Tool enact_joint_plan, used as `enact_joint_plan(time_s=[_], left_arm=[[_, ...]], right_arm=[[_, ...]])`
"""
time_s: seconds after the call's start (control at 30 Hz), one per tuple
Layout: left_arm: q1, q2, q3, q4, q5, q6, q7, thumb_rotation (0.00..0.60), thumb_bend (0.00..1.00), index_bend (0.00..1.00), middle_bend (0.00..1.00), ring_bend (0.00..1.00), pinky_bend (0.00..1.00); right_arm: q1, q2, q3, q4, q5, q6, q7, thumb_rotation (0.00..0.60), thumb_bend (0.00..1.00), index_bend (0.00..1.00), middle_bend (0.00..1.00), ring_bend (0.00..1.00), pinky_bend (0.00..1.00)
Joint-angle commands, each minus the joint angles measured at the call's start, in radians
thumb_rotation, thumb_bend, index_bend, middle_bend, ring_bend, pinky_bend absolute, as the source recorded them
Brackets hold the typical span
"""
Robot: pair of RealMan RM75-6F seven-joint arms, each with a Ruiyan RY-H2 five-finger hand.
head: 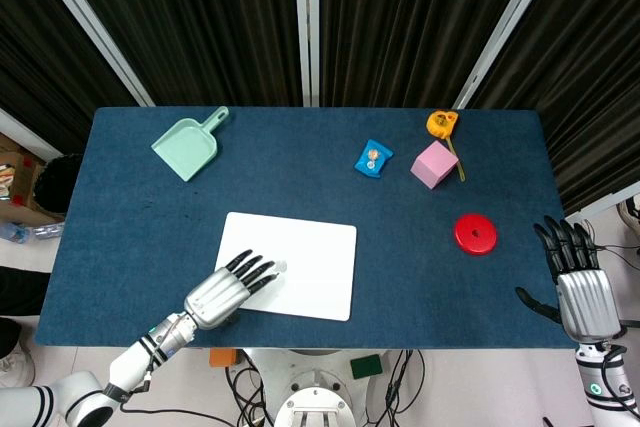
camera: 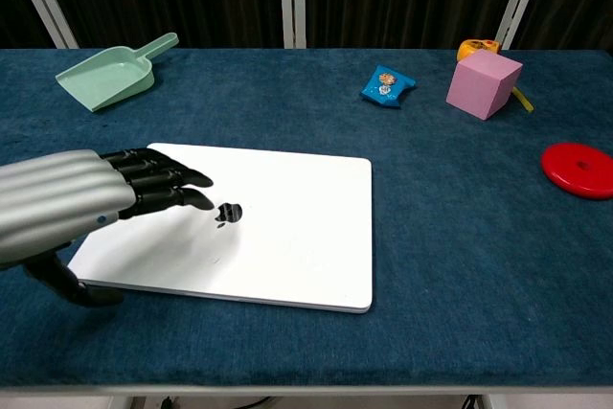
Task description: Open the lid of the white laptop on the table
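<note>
I am holding the left hand [camera: 86, 203] flat over the near left part of the white laptop [camera: 287, 227], fingers [camera: 168, 184] stretched out above the lid and grasping nothing; its thumb [camera: 67, 280] is hanging down at the near edge, and I cannot tell whether it is touching. The laptop is lying closed on the desk [head: 150, 217], directly under and ahead of this hand. My worry is the thumb slipping off the thin edge, or lifting the whole machine instead of parting the lid, since nothing is pinning the base. A push forward could also be sliding it toward the far things: the blue packet [camera: 387, 84], the pink cube [camera: 484, 83] and the green dustpan [camera: 105, 76]. My right hand [head: 580, 282], open and empty, is waiting well apart at the desk's right edge, past the red disc [head: 475, 234].
</note>
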Motion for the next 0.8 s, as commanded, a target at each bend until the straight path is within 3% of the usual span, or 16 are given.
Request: enact_joint_plan(time_s=[0.03, 0.4, 0.8], left_arm=[[-0.011, -0.022, -0.001, 0.016, 0.008, -0.013, 0.004, 0.6, 0.13, 0.12, 0.04, 0.03, 0.06], [-0.042, -0.109, -0.044, 0.067, -0.034, -0.043, -0.044, 0.6, 0.12, 0.12, 0.04, 0.03, 0.06], [-0.061, -0.165, -0.055, 0.098, -0.07, -0.064, -0.084, 0.6, 0.12, 0.12, 0.04, 0.03, 0.06]], right_arm=[[0.0, -0.002, 0.003, 0.002, -0.002, -0.001, 0.002, 0.6, 0.07, 0.0, 0.0, 0.0, 0.0], [-0.018, 0.001, 0.009, 0.008, -0.025, 0.032, 0.012, 0.6, 0.07, 0.0, 0.0, 0.0, 0.0], [-0.033, -0.005, 0.012, 0.027, -0.029, 0.044, 0.035, 0.6, 0.07, 0.0, 0.0, 0.0, 0.0]])
